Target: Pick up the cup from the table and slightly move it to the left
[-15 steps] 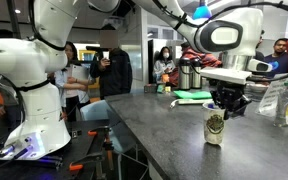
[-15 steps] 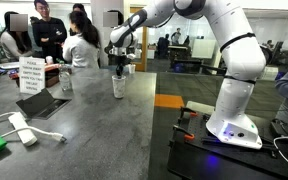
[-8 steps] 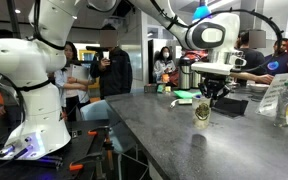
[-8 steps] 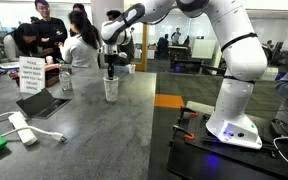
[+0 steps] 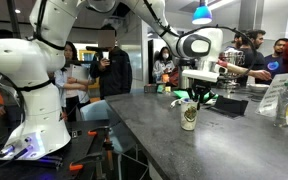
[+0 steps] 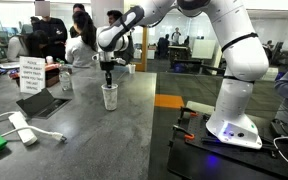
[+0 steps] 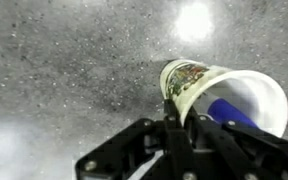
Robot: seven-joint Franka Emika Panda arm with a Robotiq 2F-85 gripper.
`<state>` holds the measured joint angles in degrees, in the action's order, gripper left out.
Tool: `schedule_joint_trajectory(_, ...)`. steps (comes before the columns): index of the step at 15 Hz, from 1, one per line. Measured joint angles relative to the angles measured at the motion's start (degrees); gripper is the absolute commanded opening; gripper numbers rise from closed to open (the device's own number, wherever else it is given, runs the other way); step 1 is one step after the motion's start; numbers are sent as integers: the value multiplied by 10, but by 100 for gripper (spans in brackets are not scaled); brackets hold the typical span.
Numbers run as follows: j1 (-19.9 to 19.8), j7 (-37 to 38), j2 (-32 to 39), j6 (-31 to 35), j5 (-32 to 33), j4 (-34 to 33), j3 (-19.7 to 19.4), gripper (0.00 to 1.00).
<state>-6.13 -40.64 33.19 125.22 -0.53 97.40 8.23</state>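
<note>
The cup [image 5: 189, 116] is a small cream paper cup with a dark green print. It also shows in an exterior view [image 6: 109, 96] and in the wrist view [image 7: 212, 92]. My gripper [image 5: 196, 96] is shut on the cup's rim from above, one finger inside and one outside; it also shows in an exterior view [image 6: 108, 82]. In the wrist view the gripper [image 7: 176, 112] pinches the cup wall. The cup hangs at or just above the dark grey table [image 5: 174, 150], [image 6: 94, 140], [image 7: 64, 70].
A sign stand [image 6: 30, 75] and a tablet [image 6: 42, 102] sit on the table, with a white cable and adapter [image 6: 22, 128] nearby. Steel urns [image 5: 187, 72] stand at the back. Clear containers [image 5: 279, 100] stand at one end. People stand behind the counter.
My gripper has carried the cup sideways along the table, leftward in both exterior views, still shut on its rim.
</note>
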Motion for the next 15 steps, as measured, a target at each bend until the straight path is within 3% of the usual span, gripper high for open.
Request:
schedule_joint_trajectory(3, -3, -25, -7, 45, 0, 18, 0, 3)
schedule_joint_trajectory(5, -5, -35, -12, 60, 0, 27, 0, 37)
schedule_joint_trajectory(13, -9, -42, -31, 57, -1, 45, 1, 95)
schedule_joint_trajectory(15, -8, -42, -43, 35, 2, 46, 0, 100)
